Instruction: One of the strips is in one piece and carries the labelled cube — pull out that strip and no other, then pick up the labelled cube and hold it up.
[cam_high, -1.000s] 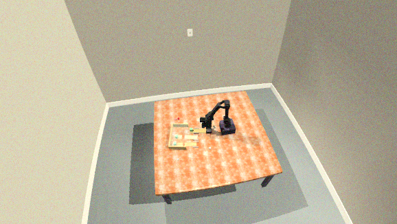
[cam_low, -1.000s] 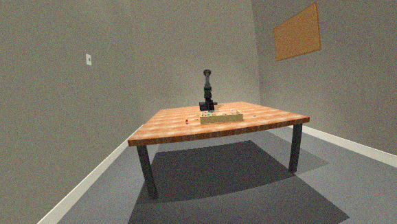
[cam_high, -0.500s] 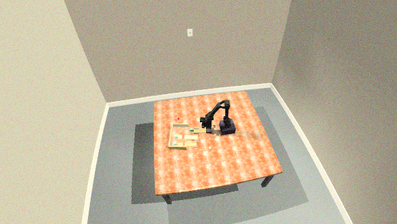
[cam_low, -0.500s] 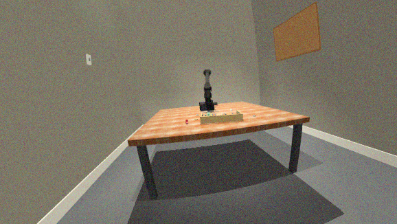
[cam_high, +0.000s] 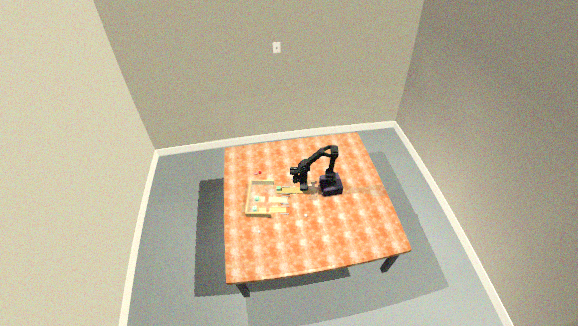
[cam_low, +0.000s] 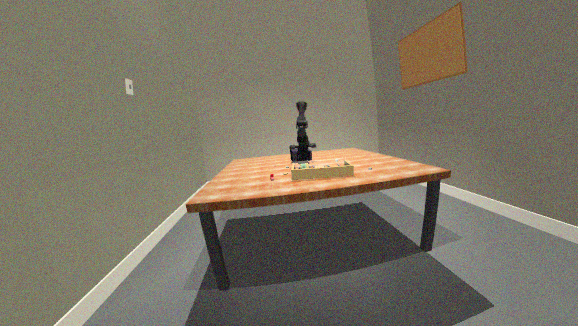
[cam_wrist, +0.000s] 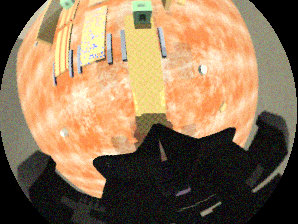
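cube's label (cam_wrist: 142, 17) too small to read

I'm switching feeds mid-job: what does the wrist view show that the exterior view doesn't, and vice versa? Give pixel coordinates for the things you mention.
Only wrist: the yellow strip's (cam_high: 295, 190) (cam_wrist: 145, 70) full patterned surface and the dark marking on its green cube (cam_high: 279, 188) (cam_wrist: 142, 13).
Only exterior: the orange wall panel (cam_low: 434, 47), table legs (cam_low: 214, 250) (cam_high: 390, 262) and the arm's upright links (cam_low: 301, 122) (cam_high: 333, 160).
Both: the orange tabletop (cam_high: 320, 235) (cam_low: 240, 185) (cam_wrist: 95, 115).
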